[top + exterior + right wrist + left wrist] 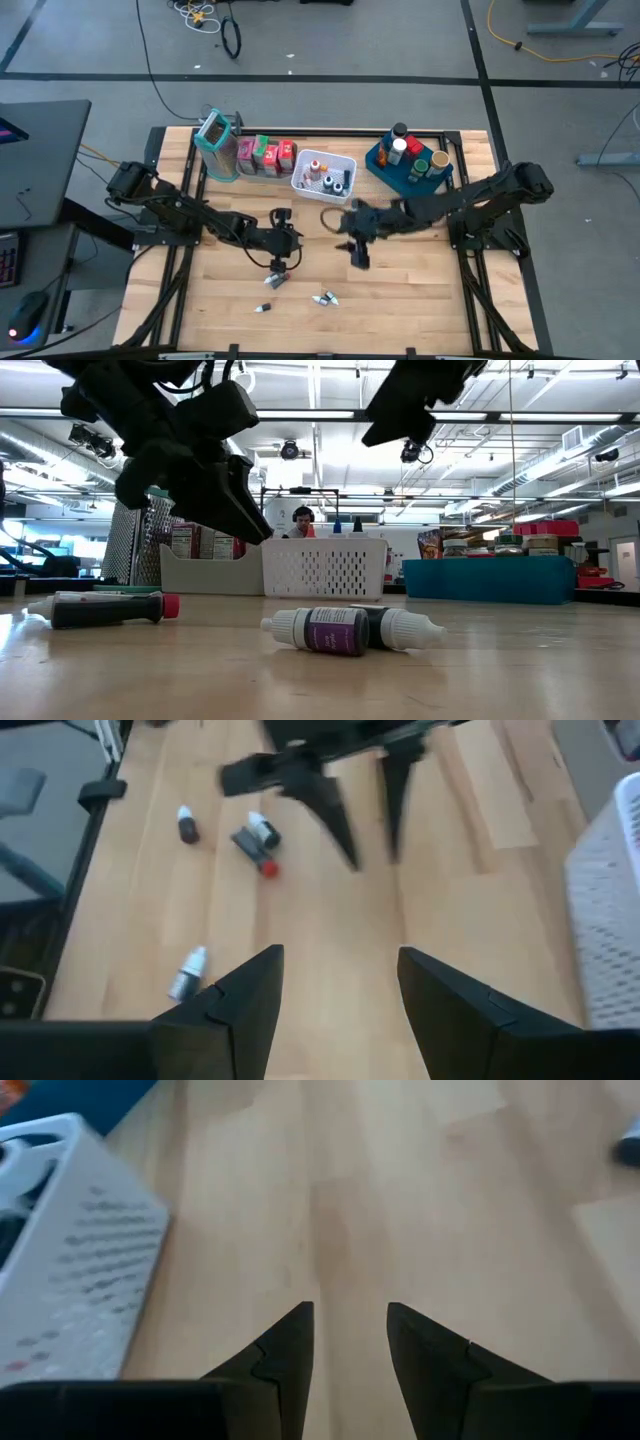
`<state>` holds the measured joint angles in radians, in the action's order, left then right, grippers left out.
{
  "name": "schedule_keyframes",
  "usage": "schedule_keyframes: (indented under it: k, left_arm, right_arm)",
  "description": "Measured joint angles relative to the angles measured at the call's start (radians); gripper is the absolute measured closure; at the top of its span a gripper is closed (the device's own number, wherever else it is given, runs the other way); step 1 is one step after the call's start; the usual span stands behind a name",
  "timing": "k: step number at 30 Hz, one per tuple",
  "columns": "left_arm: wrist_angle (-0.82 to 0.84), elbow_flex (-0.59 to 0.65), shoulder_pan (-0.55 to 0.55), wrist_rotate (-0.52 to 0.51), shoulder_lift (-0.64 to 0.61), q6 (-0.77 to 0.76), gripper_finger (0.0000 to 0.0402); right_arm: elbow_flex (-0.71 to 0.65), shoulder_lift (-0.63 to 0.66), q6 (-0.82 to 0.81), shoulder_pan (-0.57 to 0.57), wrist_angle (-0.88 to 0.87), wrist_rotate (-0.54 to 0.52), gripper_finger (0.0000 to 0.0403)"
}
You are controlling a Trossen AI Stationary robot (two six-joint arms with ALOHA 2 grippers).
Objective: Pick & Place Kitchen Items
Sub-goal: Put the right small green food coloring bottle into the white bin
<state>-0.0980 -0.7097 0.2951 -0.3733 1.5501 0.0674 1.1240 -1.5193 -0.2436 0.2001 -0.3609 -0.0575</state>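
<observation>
Landmark: the white mesh basket (322,173) at the back middle of the wooden table (420,290); every place below is told from it.

Clear bin (255,160): just left of the basket, holding red, pink and green cartons (packed upright in a row, probably so more will fit).

Left gripper (283,254): in front of the basket and slightly left, hanging over bare wood. Its own wrist view shows its fingers (285,1355) standing a narrow gap apart with nothing between them.

Dark tube with a red cap (274,281): lying on its side just in front of the left gripper; likely its next pick, hence the hover there.

Small white-capped dropper bottles (325,298): a pair lying together well in front of the basket; a third small bottle (262,308) lies alone, further left.

Right gripper (357,250): in front of the basket and slightly right, jaws parted fairly wide and empty.

Blue tray (385,160): right of the basket, carrying lidded jars and bottles.

View differences: only the low view shows one bottle's purple label (335,631) and a person seated far behind the basket; only the high view shows what each container holds.
</observation>
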Motion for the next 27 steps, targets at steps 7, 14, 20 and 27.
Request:
schedule_keyframes:
  k: [7, 14, 20, 27]
  left_arm:
    - [0.003, 0.0, 0.0, -0.05, 0.0, -0.006, 0.0264]
    - [0.001, 0.001, 0.0, -0.088, 0.0, -0.068, 0.0264]
    - [-0.006, 0.001, 0.0, -0.087, 0.0, -0.122, 0.0264]
    - [-0.003, 0.001, 0.0, -0.086, 0.0, -0.186, 0.0264]
  right_arm:
    - [0.0, -0.078, -0.086, 0.178, 0.074, -0.198, 0.0195]
    - [0.001, -0.231, -0.235, 0.26, 0.169, -0.246, 0.0195]
    - [0.036, -0.322, -0.38, 0.355, 0.169, -0.263, 0.0195]
    - [0.045, -0.441, -0.481, 0.431, 0.261, -0.357, 0.0195]
